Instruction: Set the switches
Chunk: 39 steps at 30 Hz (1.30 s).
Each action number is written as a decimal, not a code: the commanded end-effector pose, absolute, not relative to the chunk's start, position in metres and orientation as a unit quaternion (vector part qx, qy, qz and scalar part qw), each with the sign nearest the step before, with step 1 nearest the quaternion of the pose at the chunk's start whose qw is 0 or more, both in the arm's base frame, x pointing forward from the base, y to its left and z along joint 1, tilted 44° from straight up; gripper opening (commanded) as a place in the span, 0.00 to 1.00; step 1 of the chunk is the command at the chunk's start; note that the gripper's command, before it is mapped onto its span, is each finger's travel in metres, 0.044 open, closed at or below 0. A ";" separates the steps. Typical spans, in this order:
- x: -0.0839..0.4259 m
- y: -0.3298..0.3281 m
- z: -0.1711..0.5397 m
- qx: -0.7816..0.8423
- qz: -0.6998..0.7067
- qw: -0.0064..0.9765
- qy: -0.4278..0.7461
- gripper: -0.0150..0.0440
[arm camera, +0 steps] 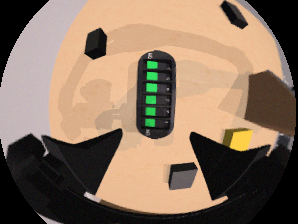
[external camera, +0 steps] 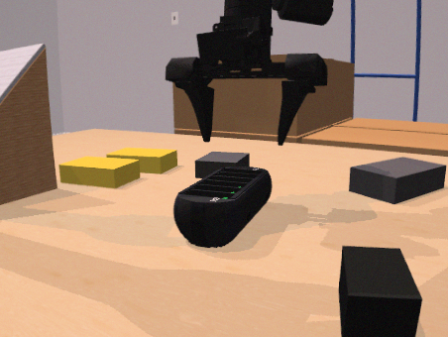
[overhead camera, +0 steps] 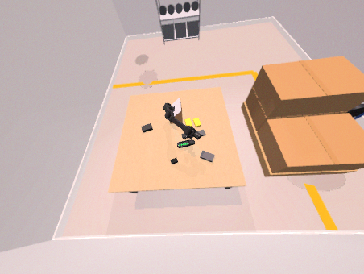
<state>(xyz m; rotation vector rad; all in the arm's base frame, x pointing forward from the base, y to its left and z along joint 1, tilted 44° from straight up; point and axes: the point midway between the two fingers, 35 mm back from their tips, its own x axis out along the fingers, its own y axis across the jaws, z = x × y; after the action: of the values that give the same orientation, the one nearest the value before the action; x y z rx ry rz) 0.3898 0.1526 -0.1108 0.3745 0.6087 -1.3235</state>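
The dark grey controller unit [overhead camera: 187, 145] [external camera: 213, 223] [arm camera: 142, 93] sits on the bench with its switches facing up. In the wrist view its six switches form a column, each with its green end left and dark end right; I cannot surely tell which ends are pressed down. The underside label is hidden. My gripper [overhead camera: 199, 135] [external camera: 244, 143] [arm camera: 156, 133] is open and empty. It hangs above the bench, clear of the unit, its fingertips near the unit's lower end in the wrist view.
Two yellow blocks [external camera: 99, 173] [external camera: 144, 160], a small grey block [external camera: 221, 164] [arm camera: 182, 177] and a larger grey block [overhead camera: 207, 155] [external camera: 396, 178] lie around the unit. Black blocks [overhead camera: 146, 127] [overhead camera: 174, 161] lie farther off. A brown wedge with a white sloping top [external camera: 27, 139] [arm camera: 272, 102] stands nearby.
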 end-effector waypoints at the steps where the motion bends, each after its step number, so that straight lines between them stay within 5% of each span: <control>1: 0.391 0.147 -0.116 0.167 -0.601 0.731 0.276 1.00; 28: 0.395 0.119 -0.146 0.166 -0.601 0.731 0.275 1.00; 32: 0.395 0.119 -0.146 0.166 -0.601 0.731 0.275 0.82; 39: 0.395 0.119 -0.146 0.166 -0.601 0.731 0.275 0.81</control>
<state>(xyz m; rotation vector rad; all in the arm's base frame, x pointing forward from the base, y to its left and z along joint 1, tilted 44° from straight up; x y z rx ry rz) 0.3949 0.1201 -0.1461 0.3711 0.6059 -1.3258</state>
